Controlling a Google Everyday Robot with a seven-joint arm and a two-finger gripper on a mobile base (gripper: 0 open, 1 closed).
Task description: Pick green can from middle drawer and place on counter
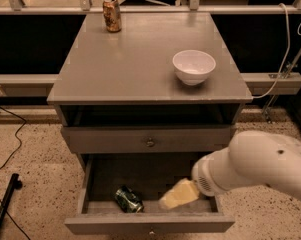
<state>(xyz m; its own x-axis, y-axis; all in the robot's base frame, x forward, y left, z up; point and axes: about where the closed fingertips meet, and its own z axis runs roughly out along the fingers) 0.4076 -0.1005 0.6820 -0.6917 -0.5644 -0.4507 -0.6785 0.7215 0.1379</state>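
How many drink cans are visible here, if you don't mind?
2. The dented green metal can lies in the open grey drawer, beside the gripper; the rust-brown can stands back-left on the grey counter. The arm may hide others.

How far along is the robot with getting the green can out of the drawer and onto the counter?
Done: the drawer stands open. In hand: the gripper is down inside it, just right of the green can, which lies on its side, not yet lifted. Left: grasp it, lift it out, set it on the counter.
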